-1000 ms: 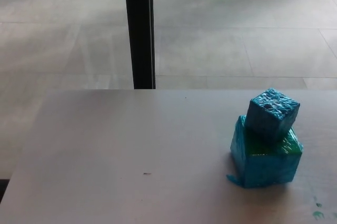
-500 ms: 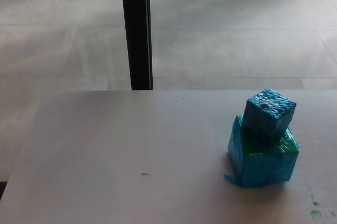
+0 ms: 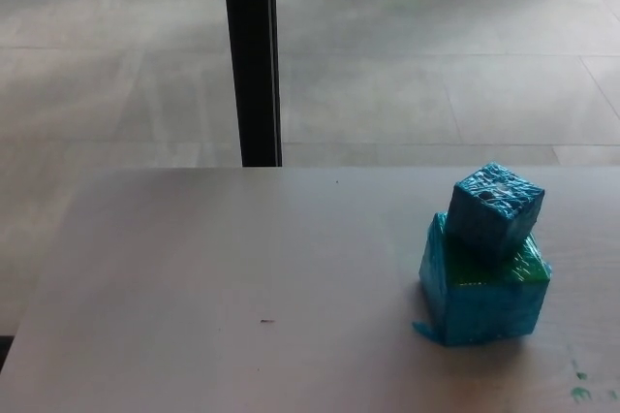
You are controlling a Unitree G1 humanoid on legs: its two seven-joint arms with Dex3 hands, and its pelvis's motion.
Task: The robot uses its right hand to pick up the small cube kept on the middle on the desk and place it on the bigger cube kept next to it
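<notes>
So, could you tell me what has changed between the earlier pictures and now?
Nothing on the desk itself moved. The whole picture shifted slightly between the earliest frame and now, so the camera moved. The small cube still sits on the bigger cube, and no hand shows.

The table (image 3: 242, 277) was a pale, smooth surface filling the lower half of the head view, its far edge running straight across and its left edge slanting toward the near left corner. Directly on it, close to the right edge and about midway between far and near edges, stood the bigger cube (image 3: 481, 301), blue-wrapped with a green top face, a loose flap of wrapping touching the table at its near left corner. A small dark mark (image 3: 266, 321) lay near the table's middle. A few teal smudges (image 3: 581, 389) spotted the surface at the near right corner.
</notes>
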